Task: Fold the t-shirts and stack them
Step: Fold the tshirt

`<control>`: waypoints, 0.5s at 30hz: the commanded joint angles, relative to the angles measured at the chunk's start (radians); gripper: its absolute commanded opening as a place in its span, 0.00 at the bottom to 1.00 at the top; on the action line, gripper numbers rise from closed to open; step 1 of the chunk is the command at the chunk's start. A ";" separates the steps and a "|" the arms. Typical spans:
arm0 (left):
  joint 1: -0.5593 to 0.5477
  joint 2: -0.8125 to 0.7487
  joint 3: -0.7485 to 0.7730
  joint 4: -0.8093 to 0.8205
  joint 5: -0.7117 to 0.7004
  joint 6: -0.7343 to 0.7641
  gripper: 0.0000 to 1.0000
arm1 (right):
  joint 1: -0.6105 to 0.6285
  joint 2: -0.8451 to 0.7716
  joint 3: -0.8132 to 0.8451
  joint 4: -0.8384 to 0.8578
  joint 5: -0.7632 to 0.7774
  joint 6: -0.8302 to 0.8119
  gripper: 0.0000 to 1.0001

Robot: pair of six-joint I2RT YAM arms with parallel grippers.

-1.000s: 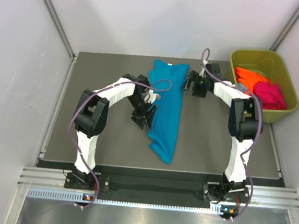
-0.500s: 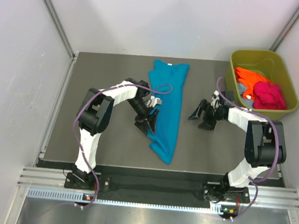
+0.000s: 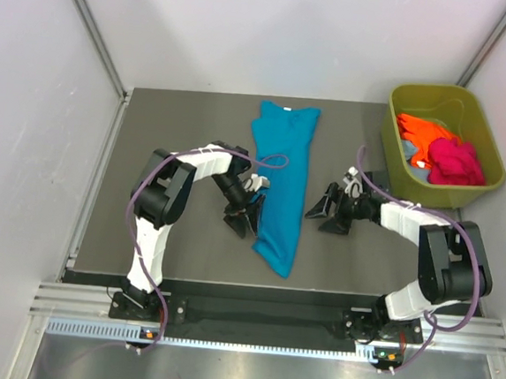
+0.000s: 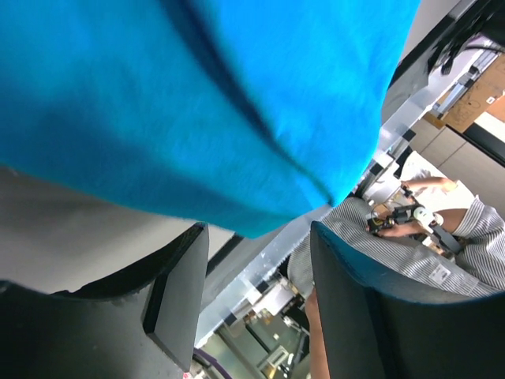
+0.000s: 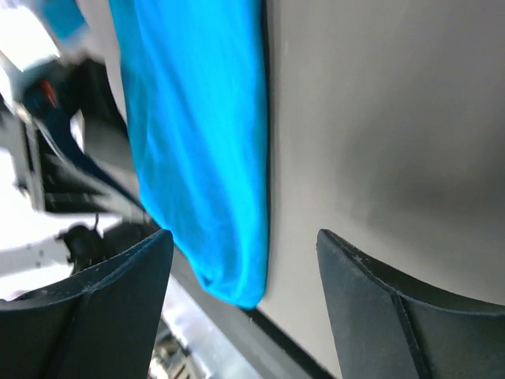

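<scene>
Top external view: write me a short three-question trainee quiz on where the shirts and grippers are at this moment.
1. True or false: the teal t-shirt lies inside the olive-green tub.
2. Which shirts are in the tub? A) the orange shirt and the magenta shirt; B) the teal one only; C) none.
3. Fill in: the left gripper and the right gripper sit on either side of the teal t-shirt, both with jaws ____.
Key: 1 false, it lies on the table; 2 A; 3 open.
</scene>
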 commanded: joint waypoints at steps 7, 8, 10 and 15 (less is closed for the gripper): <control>-0.002 0.011 0.037 0.038 0.032 -0.024 0.58 | 0.080 -0.118 -0.192 0.029 -0.097 0.077 0.72; -0.003 -0.005 0.011 0.047 0.033 -0.029 0.58 | 0.089 -0.122 -0.201 0.030 -0.102 0.093 0.72; -0.005 -0.017 -0.014 0.064 0.039 -0.047 0.57 | 0.128 -0.126 -0.229 0.042 -0.111 0.113 0.71; -0.009 -0.055 -0.072 0.124 0.039 -0.104 0.55 | 0.267 -0.119 -0.261 0.147 -0.137 0.196 0.69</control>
